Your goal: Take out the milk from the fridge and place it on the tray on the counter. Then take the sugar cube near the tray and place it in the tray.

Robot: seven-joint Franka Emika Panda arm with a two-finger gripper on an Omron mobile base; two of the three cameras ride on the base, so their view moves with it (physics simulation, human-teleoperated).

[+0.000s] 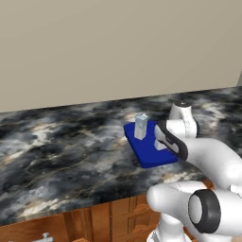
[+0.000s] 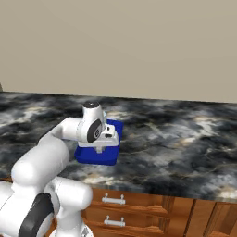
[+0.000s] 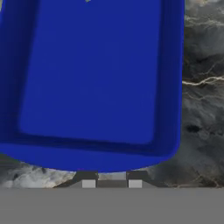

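Milk carton [image 1: 141, 125] is standing upright in the blue tray's [image 1: 147, 153] far corner on the marbled surface [image 1: 61, 151]. Claw [image 3: 111, 180] is hovering over the tray's near rim, jaws nearly together; held object cannot be made out. Wooden drawers [image 2: 139, 203] are sitting below.

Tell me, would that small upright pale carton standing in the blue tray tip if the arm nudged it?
Probably yes. The small pale grey-white carton is tall and narrow on a small square base, so a nudge up high could topple it. It stands free on the shallow deep-blue tray's smooth floor, so a low push might slide it instead.
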